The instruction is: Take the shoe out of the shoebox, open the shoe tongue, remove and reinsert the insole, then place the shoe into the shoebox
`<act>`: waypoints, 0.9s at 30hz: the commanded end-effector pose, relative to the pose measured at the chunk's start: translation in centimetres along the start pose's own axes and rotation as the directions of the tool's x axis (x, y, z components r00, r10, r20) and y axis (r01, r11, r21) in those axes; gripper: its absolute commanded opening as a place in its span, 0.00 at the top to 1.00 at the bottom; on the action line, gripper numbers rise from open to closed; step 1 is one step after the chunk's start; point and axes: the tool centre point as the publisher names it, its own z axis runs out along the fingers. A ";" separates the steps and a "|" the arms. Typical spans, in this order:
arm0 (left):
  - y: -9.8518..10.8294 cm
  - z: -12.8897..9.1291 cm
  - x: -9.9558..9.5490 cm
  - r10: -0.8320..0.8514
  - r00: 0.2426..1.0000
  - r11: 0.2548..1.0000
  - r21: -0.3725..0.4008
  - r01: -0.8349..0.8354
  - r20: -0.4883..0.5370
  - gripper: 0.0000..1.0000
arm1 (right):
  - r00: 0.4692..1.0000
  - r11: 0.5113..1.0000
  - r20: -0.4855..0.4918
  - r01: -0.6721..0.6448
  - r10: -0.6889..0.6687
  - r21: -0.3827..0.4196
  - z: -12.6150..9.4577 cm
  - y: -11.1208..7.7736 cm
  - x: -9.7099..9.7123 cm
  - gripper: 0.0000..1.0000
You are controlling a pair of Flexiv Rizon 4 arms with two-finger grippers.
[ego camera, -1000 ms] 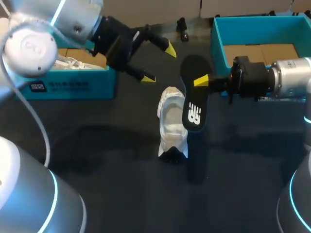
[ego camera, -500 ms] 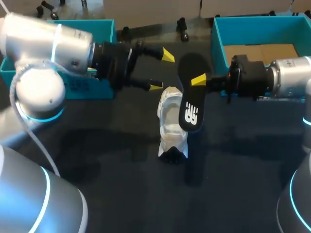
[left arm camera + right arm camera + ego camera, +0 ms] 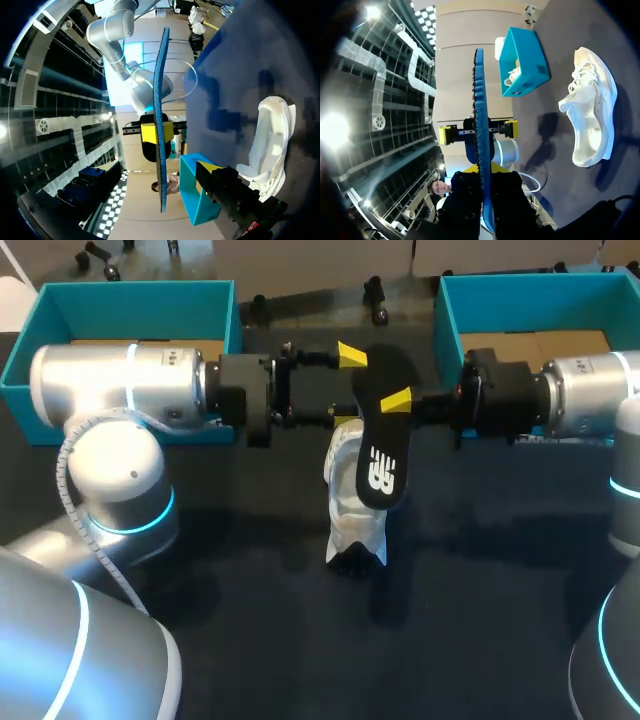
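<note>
Your left gripper (image 3: pixel 343 387) has swung in at the insole's (image 3: pixel 380 445) 9 o'clock, fingers spread. Your right gripper (image 3: pixel 393 402) stays clenched on the insole, above the shoe (image 3: pixel 352 502).

In the head view we are finding the insole (image 3: pixel 382 435) covering one side of the shoe (image 3: pixel 350 500) and hiding the second finger of the right gripper (image 3: pixel 398 400), so only one yellow tip is showing. The left arm (image 3: pixel 120 390) is masking the front of the left shoebox (image 3: pixel 120 298), and the right arm (image 3: pixel 580 395) is masking the front of the right shoebox (image 3: pixel 520 295), whose far corner is running off the edge. In the left wrist view we are seeing both fingers of the left gripper (image 3: pixel 345 388), and one is blocking one end of the shoe.
</note>
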 end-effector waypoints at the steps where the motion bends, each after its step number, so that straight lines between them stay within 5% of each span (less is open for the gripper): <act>1: 0.6 1.4 0.1 0.009 0.999 1.000 0.003 -0.009 0.045 0.00 | 1.000 1.000 -0.003 -0.002 0.002 0.011 0.7 0.4 -0.2 1.00; 3: 0.8 1.8 0.0 0.008 0.999 1.000 -0.009 -0.008 0.043 0.00 | 1.000 1.000 0.000 -0.010 0.010 0.018 0.9 0.4 -0.1 1.00; 5: 0.9 2.2 0.0 0.004 0.999 1.000 -0.014 -0.003 0.045 0.17 | 1.000 1.000 -0.001 -0.013 0.013 0.024 1.1 0.3 0.0 1.00; 8: 0.8 2.7 -0.1 0.007 0.999 1.000 -0.006 -0.007 0.049 0.29 | 1.000 1.000 -0.002 -0.015 0.015 0.024 1.2 0.3 0.0 1.00; 10: 0.7 2.9 -0.1 0.011 0.999 1.000 0.000 -0.011 0.052 0.48 | 1.000 1.000 -0.002 -0.011 0.011 0.018 1.2 0.5 0.2 1.00; 25: 0.5 2.8 0.5 0.001 0.999 1.000 0.002 -0.001 0.048 0.64 | 1.000 1.000 0.004 -0.013 0.013 0.002 1.0 0.6 0.2 1.00; 27: 0.5 2.7 0.6 -0.002 0.999 1.000 0.001 0.002 0.049 0.77 | 1.000 1.000 0.005 -0.013 0.013 0.001 0.9 0.7 0.3 1.00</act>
